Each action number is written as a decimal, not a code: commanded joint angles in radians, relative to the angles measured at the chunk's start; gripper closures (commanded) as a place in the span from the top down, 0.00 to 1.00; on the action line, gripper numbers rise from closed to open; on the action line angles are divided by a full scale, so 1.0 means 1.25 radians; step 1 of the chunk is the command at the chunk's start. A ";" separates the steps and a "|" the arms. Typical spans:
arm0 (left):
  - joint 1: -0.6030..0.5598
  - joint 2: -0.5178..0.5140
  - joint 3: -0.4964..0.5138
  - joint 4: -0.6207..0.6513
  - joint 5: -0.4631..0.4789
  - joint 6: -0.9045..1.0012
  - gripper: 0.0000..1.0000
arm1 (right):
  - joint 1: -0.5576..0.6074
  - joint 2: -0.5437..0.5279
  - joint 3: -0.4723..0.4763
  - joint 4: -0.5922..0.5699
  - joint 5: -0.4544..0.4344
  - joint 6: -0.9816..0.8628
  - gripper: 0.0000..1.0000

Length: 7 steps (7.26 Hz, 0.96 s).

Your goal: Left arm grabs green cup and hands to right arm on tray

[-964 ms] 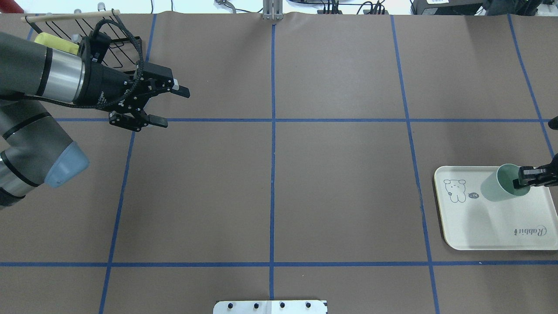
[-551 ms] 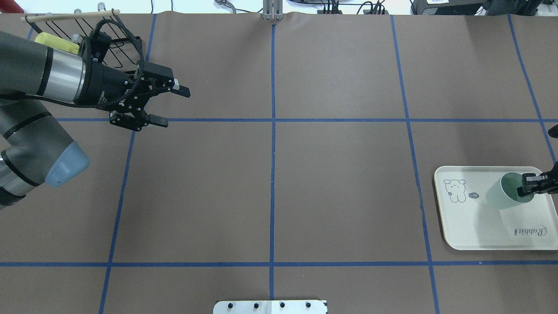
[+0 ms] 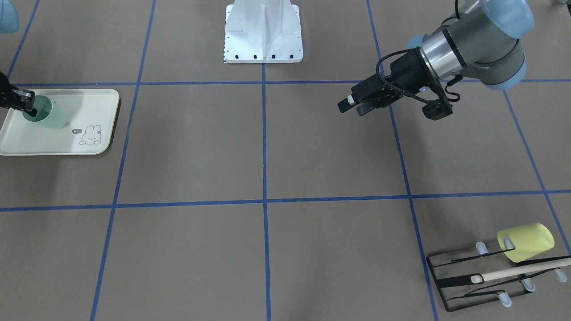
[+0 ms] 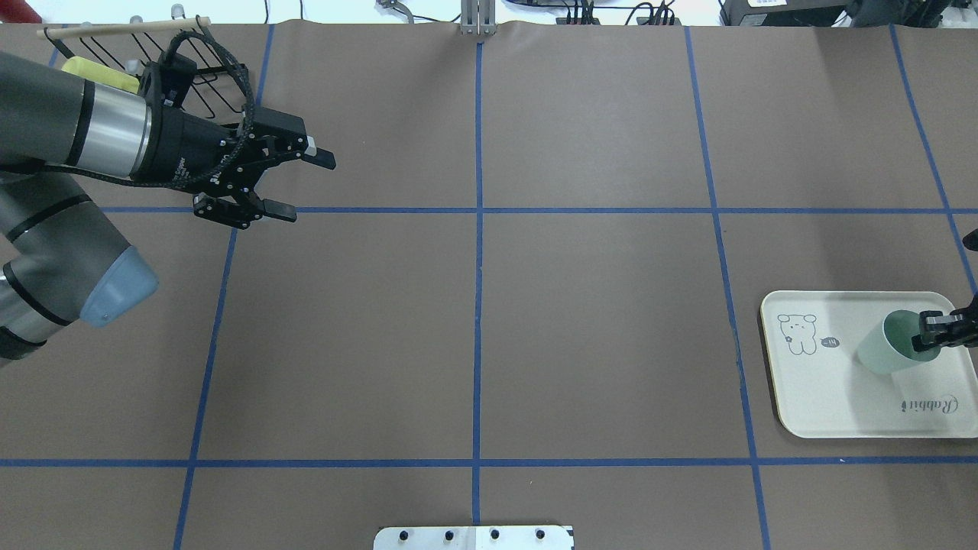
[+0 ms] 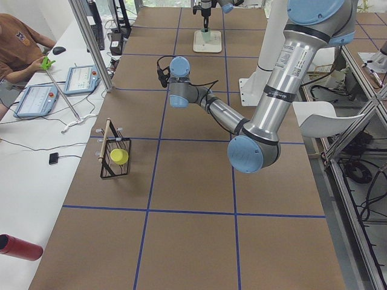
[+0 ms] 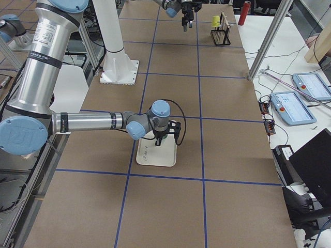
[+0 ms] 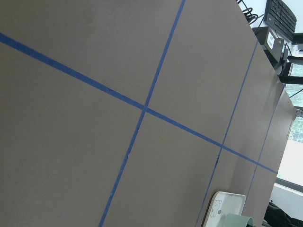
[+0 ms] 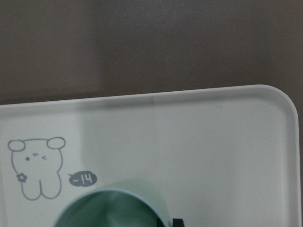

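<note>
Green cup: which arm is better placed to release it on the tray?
The right. The right gripper grips the green cup by its rim above the tray, while the left gripper hangs open and empty far away, by the wire rack.

A cream tray lies at the view's left edge on the brown worktop, which is crossed by blue tape lines. A green cup sits over the tray, mouth up, its rim pinched by the right hand. Well apart, the left hand hangs empty with fingers parted. A yellow cup rests sideways on a wire rack.
</note>
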 commanded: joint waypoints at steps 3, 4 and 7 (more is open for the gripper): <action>0.000 0.000 -0.001 0.002 0.000 -0.001 1.00 | 0.003 0.001 -0.005 0.004 0.001 0.002 1.00; -0.001 0.000 -0.001 0.002 0.000 -0.001 1.00 | 0.009 -0.007 0.033 0.003 0.012 0.002 1.00; -0.076 0.011 0.006 0.002 -0.046 0.050 1.00 | 0.186 -0.016 0.119 -0.002 0.075 -0.035 1.00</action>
